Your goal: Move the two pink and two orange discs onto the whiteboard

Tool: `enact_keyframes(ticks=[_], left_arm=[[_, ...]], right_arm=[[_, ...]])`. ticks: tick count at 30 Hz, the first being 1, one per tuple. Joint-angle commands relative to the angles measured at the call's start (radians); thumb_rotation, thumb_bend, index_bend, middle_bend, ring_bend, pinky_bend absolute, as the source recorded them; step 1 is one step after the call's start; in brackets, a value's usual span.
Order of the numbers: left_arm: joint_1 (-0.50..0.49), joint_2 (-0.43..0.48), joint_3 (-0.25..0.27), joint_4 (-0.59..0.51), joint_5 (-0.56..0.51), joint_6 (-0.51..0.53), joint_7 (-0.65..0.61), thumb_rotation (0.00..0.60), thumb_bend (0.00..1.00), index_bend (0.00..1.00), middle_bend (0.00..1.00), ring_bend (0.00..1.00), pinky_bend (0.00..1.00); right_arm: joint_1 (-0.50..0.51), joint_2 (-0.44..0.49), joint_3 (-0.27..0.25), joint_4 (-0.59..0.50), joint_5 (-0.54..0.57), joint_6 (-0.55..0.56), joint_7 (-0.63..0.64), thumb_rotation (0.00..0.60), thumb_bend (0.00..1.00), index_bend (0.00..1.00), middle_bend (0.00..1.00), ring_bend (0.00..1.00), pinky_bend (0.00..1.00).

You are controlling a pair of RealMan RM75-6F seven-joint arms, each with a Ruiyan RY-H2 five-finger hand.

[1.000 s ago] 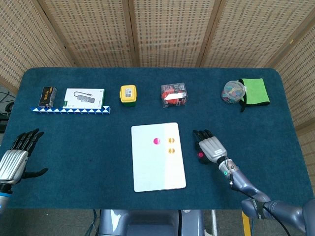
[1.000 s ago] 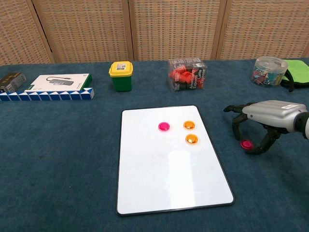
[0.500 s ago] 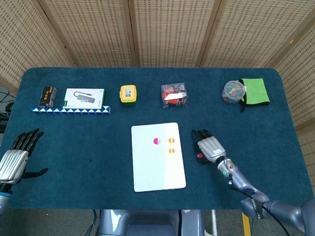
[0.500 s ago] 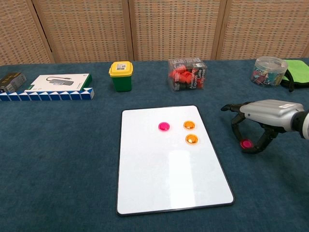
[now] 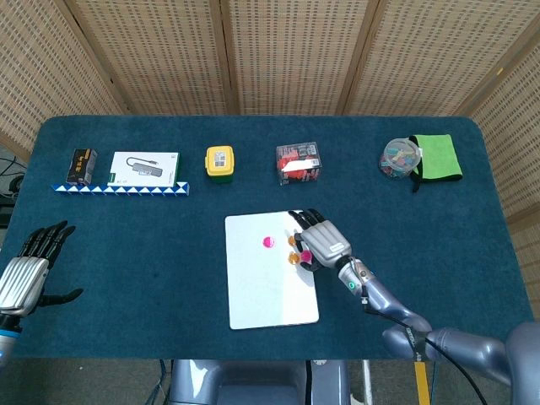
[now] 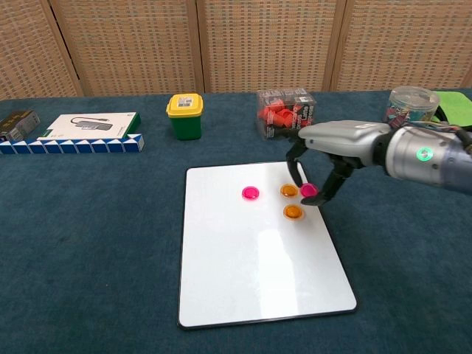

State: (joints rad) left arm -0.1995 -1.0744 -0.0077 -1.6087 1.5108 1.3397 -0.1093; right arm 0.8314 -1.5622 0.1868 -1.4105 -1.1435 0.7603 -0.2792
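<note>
The second pink disc (image 6: 308, 190) is pinched in the curled fingers of the right hand (image 6: 324, 158), low over the right edge of the whiteboard (image 6: 251, 273); whether it touches the surface yet I cannot tell. One pink disc (image 6: 251, 193) and two orange discs (image 6: 288, 190) (image 6: 293, 212) already lie flat on the upper part of the board, close together but apart from each other. So three of four look placed, and what is left, by my reading, is to set this last one down and let go.

The discs are small, round, glossy and see-through, like plastic buttons. The board is a smooth white rectangle with rounded corners and a thin dark rim, lying on the blue felt-like table cover (image 6: 88, 251). The left hand (image 5: 29, 270) rests near the table's left edge, fingers spread and holding nothing.
</note>
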Motion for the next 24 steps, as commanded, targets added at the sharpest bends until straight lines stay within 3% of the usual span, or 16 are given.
enact_keyframes(ticks=[1, 8, 24], left_arm=[[0.0, 0.001, 0.0, 0.002, 0.0, -0.001, -0.003, 0.6, 0.0, 0.0, 0.0, 0.0, 0.0], [0.003, 0.004, 0.002, 0.004, -0.001, 0.001, -0.018, 0.6, 0.0, 0.0, 0.0, 0.0, 0.0], [0.002, 0.006, 0.002, 0.002, 0.0, -0.002, -0.021, 0.6, 0.0, 0.0, 0.0, 0.0, 0.0]], right_arm=[[0.069, -0.073, 0.032, 0.013, 0.109, -0.031, -0.096, 0.6, 0.36, 0.58, 0.0, 0.0, 0.04], [0.122, -0.13, 0.022, 0.043, 0.206, -0.011, -0.201, 0.6, 0.36, 0.58, 0.0, 0.0, 0.04], [0.164, -0.166, -0.008, 0.092, 0.302, 0.001, -0.259, 0.6, 0.36, 0.58, 0.0, 0.0, 0.04]])
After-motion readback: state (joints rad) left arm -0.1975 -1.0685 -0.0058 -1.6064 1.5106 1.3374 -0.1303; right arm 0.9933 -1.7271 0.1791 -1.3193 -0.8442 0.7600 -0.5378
